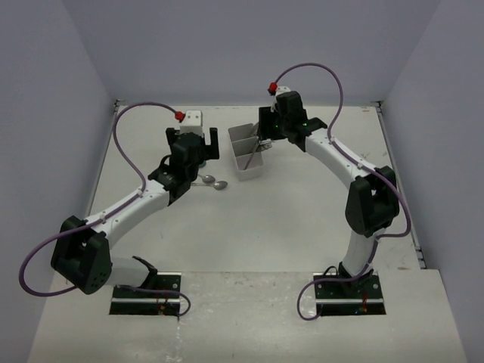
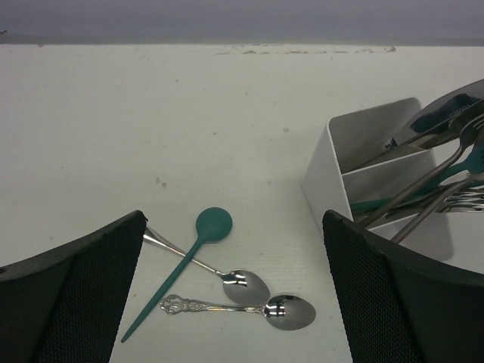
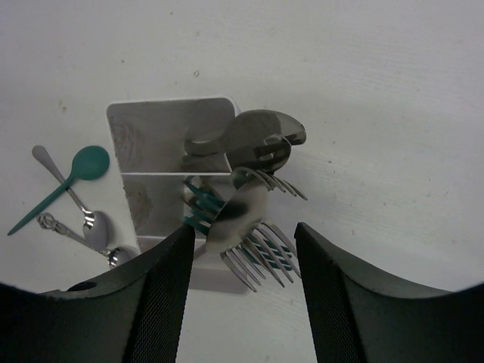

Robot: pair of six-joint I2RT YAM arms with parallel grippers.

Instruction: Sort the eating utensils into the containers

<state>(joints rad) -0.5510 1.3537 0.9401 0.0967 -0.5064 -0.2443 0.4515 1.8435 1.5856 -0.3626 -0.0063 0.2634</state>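
The white box point(image 1: 246, 171) stands toward the far middle of the desk point(image 1: 287, 227), a short stretch of open surface between it and the back wall. Thin walls split it into three compartments. Utensils stand in it and lean out past one long rim. Broad silver pieces point(image 3: 261, 134) fill the end compartment, and teal forks point(image 3: 198, 198) and silver forks point(image 3: 261, 253) share the next. The third compartment is mostly hidden behind a finger in the right wrist view.

The right claw point(image 3: 243, 227) hangs directly over the box with its fingers about half open. One silver fork point(image 3: 240, 208) rises in the gap between them, touching neither finger as far as can be seen, so the claw grips nothing.

The left claw point(image 2: 233, 227) sits well above the desk just left of the box, wide open and empty. Three loose spoons lie in view between its fingers, near the box's left wall but apart from it. The teal spoon point(image 2: 198, 246) crosses over the handle of the plain silver spoon point(image 2: 243, 285), and the ornate-handled silver spoon point(image 2: 283, 311) lies beside them.

Open desk runs from the spoons to the back wall and from the box toward the arm bases. The desk is matte white with small specks. Pale grey-lavender walls point(image 1: 227, 45) close it in on three sides.
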